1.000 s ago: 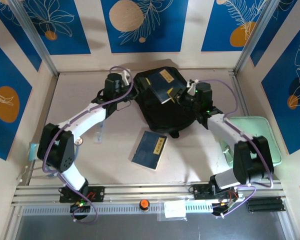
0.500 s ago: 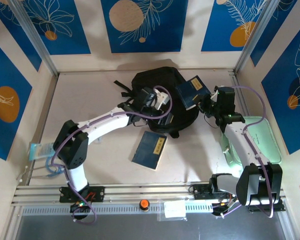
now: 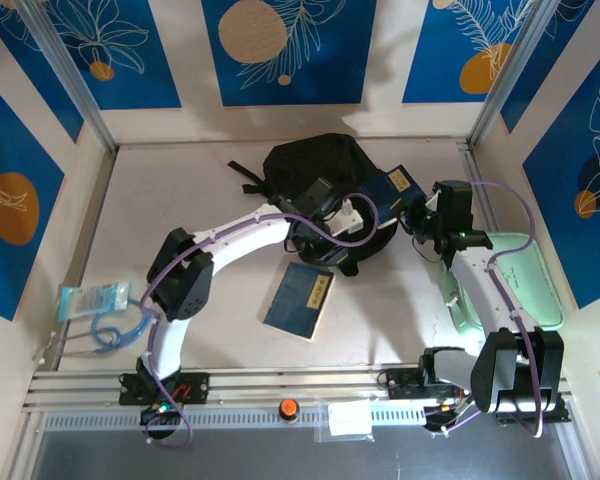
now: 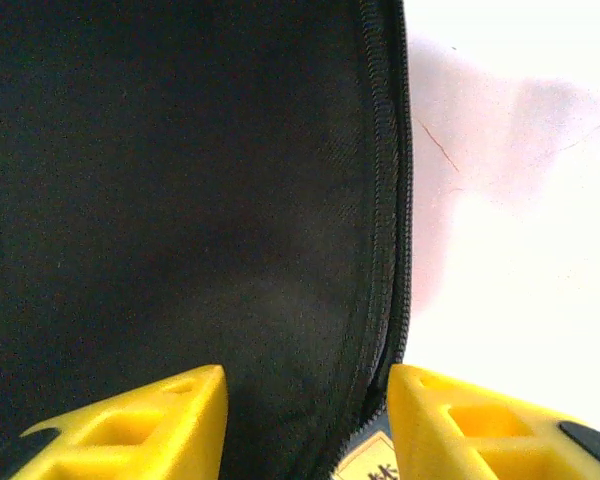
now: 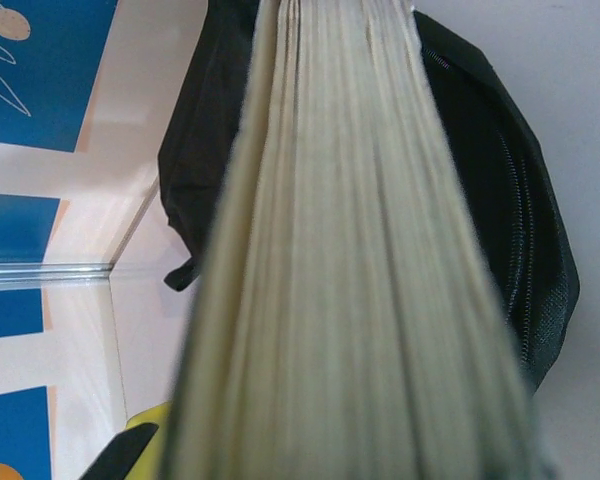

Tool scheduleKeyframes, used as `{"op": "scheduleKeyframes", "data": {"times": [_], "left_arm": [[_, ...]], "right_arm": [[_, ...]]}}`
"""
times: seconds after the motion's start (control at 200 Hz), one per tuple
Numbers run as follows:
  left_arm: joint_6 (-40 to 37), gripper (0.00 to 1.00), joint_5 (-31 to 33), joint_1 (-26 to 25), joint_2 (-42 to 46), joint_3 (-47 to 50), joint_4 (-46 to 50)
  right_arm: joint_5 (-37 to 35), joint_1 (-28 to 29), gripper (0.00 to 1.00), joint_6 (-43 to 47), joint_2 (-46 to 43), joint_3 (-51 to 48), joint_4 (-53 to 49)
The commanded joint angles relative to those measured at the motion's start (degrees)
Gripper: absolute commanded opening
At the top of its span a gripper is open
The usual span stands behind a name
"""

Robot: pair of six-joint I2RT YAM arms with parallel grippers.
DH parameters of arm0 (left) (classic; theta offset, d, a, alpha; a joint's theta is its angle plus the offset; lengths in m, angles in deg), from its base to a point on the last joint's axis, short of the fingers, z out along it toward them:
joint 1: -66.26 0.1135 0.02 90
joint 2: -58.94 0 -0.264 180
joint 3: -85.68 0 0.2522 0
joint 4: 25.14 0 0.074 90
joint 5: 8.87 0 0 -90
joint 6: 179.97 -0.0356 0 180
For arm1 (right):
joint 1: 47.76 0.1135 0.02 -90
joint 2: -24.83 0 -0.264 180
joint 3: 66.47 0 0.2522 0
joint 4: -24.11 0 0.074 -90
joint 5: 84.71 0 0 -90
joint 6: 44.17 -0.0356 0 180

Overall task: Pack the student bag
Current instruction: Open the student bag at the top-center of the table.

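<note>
Two books; one student bag.

- Left arm lies across the student bag's near side.
- Held book crowds its right edge; loose book lies in front.
- Far-left table holds a packet and blue tubing.

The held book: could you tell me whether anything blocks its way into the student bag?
Possibly: the left gripper sits at the zipper edge of the student bag, beside the book that the right gripper holds.
</note>
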Motion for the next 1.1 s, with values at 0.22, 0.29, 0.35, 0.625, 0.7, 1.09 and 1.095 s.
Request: {"op": "scheduleKeyframes", "data": {"times": [0.22, 0.29, 0.35, 0.625, 0.7, 1.09, 1.095], "left_arm": [[-6.84, 0.31, 2.34, -0.95, -5.38, -8.14, 8.23], [-8.52, 0.32, 1.18, -0.90, -5.59, -8.56, 9.90], [-9.86, 0.35, 0.26, -0.91, -6.00, -9.34, 11.76], [-11.86, 0.38, -0.49, -0.83, -7.39, -11.82, 14.39], [-11.45, 0.32, 1.33, -0.82, -7.81, -12.13, 13.76], [-9.48, 0.09, 1.57, -0.56, -6.00, -15.39, 14.18], [-9.34, 0.09, 1.53, -0.56, -5.89, -15.41, 14.03]], "right_arm": [[-0.50, -1.01, 0.08, 0.63, -2.00, -1.47, 0.52], [-0.61, -1.45, 0.08, 0.72, -2.26, -1.53, 0.26], [-0.79, -1.71, 0.08, 0.81, -2.61, -1.60, -0.02], [-1.09, -2.19, 0.08, 0.76, -3.01, -1.65, -0.39], [-1.11, -2.26, 0.08, 0.55, -3.05, -1.72, -0.48], [-1.83, -3.96, 0.08, 0.96, -5.26, -0.84, -3.01], [-1.91, -3.98, 0.08, 0.97, -5.30, -0.80, -3.06]]}}
